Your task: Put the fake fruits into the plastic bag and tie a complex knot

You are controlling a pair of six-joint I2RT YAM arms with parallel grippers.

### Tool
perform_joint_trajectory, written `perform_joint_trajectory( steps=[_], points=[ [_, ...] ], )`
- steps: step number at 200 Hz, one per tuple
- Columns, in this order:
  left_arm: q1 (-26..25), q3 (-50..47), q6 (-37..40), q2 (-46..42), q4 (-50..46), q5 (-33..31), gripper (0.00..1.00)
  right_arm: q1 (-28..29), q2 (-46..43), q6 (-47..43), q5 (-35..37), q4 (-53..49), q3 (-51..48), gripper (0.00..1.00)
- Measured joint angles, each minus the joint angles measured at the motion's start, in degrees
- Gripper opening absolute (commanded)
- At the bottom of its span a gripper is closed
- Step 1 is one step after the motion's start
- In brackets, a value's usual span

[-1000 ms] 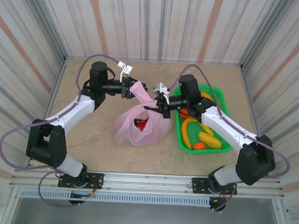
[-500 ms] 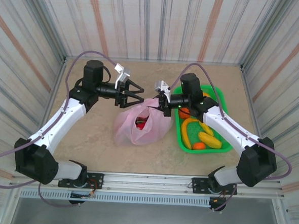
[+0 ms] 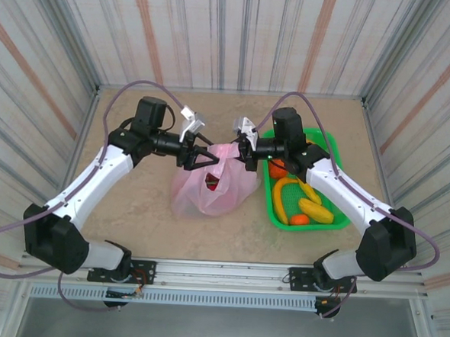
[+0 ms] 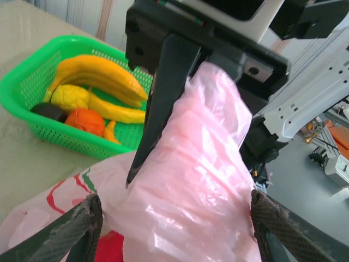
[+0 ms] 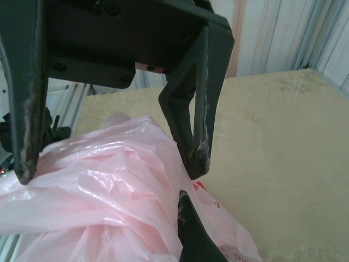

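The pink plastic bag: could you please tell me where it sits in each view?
Top external: plastic bag mid-table, left of the green basket.
Left wrist: centre, bunched upward from the bottom edge.
Right wrist: lower left.
Shared landmark: the open left gripper straddling its top.

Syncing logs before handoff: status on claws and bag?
Right claw shut on translucent pink plastic bag, at its bunched top. Left claw open, straddling that bunch. Yellow plastic bananas, orange balls in green plastic basket.
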Motion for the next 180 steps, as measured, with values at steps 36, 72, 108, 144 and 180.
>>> perform_joint_trajectory(
  steps=[36,72,108,144,180],
  points=[
    [-0.28,-0.02,0.55,0.42,-1.36,-1.92,0.69,0.0,-0.02,-0.02,0.63,0.92,0.0,0.0],
    [-0.37,-0.37,0.55,1.97,-1.51,-2.99,0.61,0.0,-0.02,-0.04,0.85,2.05,0.0,0.0],
    [-0.37,-0.46,0.61,3.69,-1.62,-3.17,0.48,0.02,-0.02,-0.07,0.83,3.13,0.0,0.0],
    [-0.37,-0.46,0.81,4.46,-1.64,-3.15,0.28,0.02,-0.02,-0.81,0.87,3.32,0.0,0.0],
    [-0.37,-0.48,1.22,4.39,-1.7,-3.15,0.08,0.02,-0.02,-1.31,1.29,3.02,0.0,0.03]
  ],
)
